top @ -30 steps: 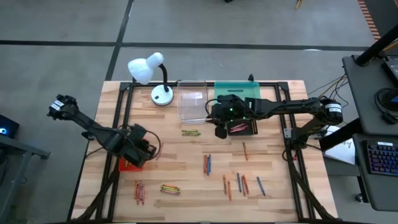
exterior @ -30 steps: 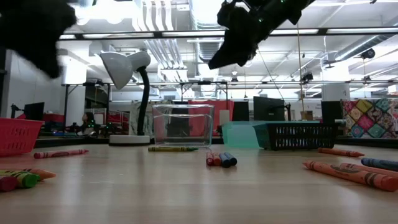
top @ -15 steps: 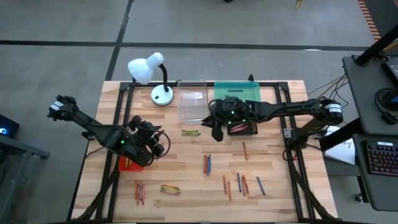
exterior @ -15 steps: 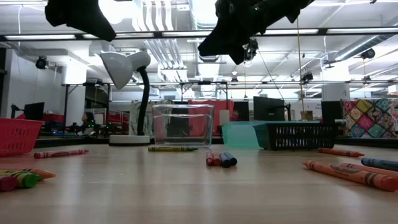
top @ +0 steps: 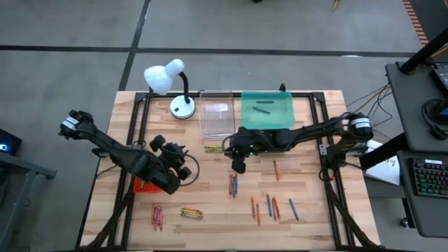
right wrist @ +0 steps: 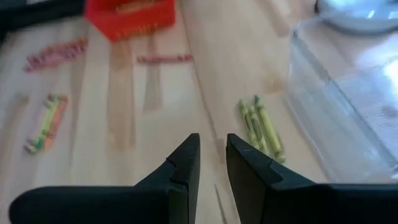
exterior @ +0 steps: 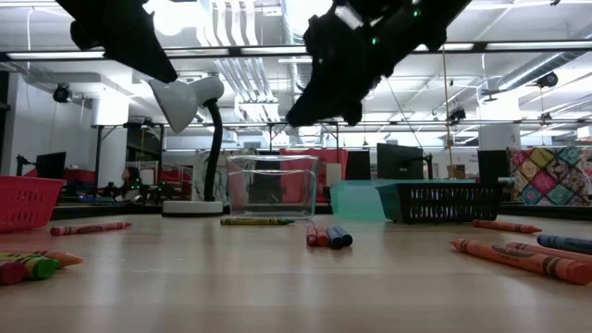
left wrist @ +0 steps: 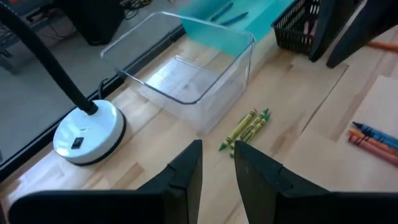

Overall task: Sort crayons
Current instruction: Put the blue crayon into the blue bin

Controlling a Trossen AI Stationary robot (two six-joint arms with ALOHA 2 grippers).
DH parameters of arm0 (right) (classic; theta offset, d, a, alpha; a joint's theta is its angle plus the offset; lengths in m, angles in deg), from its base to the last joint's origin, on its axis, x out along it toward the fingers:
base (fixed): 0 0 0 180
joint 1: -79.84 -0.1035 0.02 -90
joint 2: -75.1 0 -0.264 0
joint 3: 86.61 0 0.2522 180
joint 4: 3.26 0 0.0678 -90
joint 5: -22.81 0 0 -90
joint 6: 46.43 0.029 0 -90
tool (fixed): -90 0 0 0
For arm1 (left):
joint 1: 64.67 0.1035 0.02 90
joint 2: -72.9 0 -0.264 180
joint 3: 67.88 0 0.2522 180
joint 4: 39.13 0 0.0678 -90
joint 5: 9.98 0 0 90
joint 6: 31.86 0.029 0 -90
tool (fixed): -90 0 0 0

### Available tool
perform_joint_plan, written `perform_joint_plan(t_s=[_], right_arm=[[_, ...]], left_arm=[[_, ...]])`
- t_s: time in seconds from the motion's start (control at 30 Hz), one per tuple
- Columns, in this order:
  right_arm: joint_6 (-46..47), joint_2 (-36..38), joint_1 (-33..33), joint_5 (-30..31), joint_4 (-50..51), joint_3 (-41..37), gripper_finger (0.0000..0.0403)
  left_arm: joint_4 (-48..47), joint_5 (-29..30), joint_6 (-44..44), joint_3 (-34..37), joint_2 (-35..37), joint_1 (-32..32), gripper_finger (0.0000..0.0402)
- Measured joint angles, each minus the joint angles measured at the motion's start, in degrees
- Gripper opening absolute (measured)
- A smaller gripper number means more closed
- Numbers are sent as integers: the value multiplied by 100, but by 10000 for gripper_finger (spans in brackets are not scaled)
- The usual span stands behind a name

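Crayons (top: 215, 148) on table, below both raised empty jaws

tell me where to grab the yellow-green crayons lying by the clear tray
Grip one of the yellow-green crayons at mid-length, coming straight down with the fingers across its thin width. They lie flat, bunched side by side in front of the clear tray, so probably only the outer ones leave room for a finger.

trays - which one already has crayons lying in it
The teal tray at the table's far edge: two dark crayons lie in it. The clear tray beside it looks empty; the red tray is mostly hidden under the left arm.
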Motion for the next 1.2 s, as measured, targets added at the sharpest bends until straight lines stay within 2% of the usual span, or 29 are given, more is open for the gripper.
perform_joint_plan(t_s=[0.17, 0.33, 0.47, 0.53, 0.77, 1.07, 1.2], right_arm=[[11, -357, 12, -71, 383, 218, 68], [697, -384, -15, -903, 1737, 609, 68], [1870, -369, -156, -1684, 2544, 826, 68], [2176, -369, -285, -1850, 2785, 881, 68], [3080, -369, -677, -1776, 3287, 971, 68], [4070, -369, -990, -1018, 5083, 1163, 68], [4375, -370, -1076, -749, 5043, 1159, 68]], left_arm=[[0, -59, 15, 0, -181, 0, 76], [27, -63, 99, 0, -302, 0, 76], [50, -63, 115, -31, -350, 0, 76], [46, -57, 121, -50, -346, 2, 76], [91, 47, 244, -75, -351, 11, 76], [240, 138, 292, -76, -353, 11, 76], [242, 138, 292, -75, -353, 11, 76]])
